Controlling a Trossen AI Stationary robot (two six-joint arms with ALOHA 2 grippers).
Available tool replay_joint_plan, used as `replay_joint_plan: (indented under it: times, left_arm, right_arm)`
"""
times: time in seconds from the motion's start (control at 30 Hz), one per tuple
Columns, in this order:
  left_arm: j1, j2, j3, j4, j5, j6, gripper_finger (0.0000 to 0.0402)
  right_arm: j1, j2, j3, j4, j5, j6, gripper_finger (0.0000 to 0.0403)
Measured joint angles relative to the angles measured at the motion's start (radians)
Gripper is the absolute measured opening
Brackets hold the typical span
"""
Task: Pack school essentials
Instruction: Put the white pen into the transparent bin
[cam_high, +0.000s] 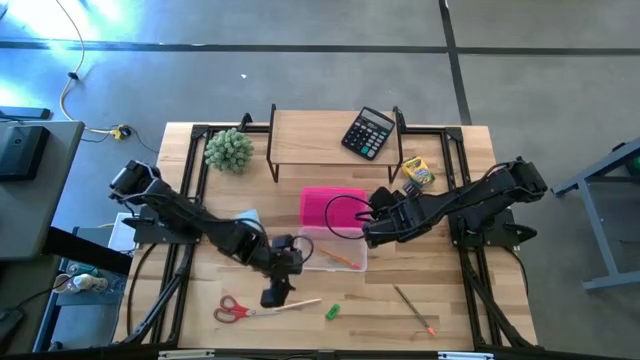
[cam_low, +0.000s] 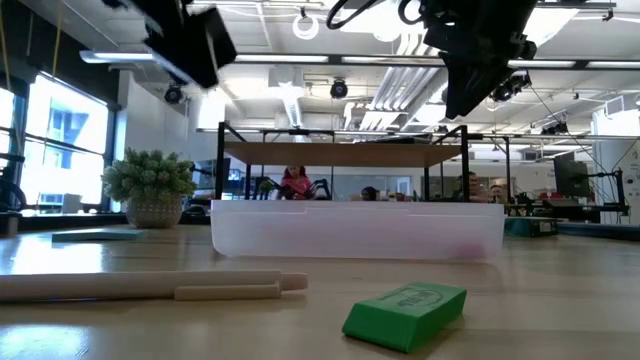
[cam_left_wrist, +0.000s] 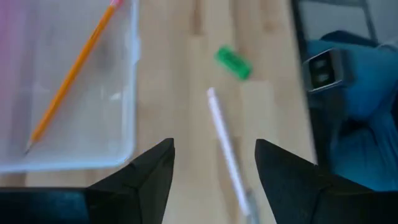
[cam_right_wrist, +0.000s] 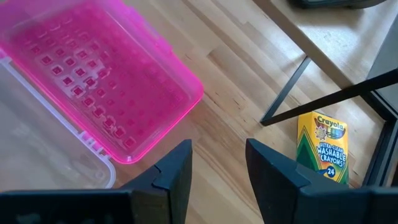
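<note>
- High view: left gripper (cam_high: 277, 292) near front edge, hovering over white pencil (cam_high: 285, 306); fingers spread, holding nothing.
- Right gripper (cam_high: 372, 228) mid-table above bare table beside pink lid (cam_high: 325, 205); jaws parted, empty.
- Clear box (cam_high: 345, 240) at centre, orange pencil (cam_high: 342, 258) inside.
- Red-handled scissors (cam_high: 231, 311), green eraser (cam_high: 332, 311), loose pencil (cam_high: 415, 309) along front edge.
- Crayon box (cam_high: 417, 172) toward right edge, beside shelf (cam_high: 320, 130).

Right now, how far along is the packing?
Done: one orange pencil lies in the clear box. In hand: nothing; left claw is open above the white pen; right claw is open over bare table beside the pink lid. Left: scissors, green eraser, crayon box, second pencil.
</note>
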Motion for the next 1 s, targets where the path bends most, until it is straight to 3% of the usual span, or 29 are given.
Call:
replay_joint_plan:
  times: [0.4, 1.0]
  left_arm:
    - [-0.094, 0.024, 0.070, 0.006, -0.194, 0.050, 0.0189]
    - [-0.155, 0.251, 0.070, 0.157, -0.306, 0.023, 0.0188]
  right_arm:
    - [0.000, 0.000, 0.000, -0.001, -0.032, -0.002, 0.0142]
    - [0.000, 0.000, 0.000, 0.005, -0.031, 0.022, 0.0142]
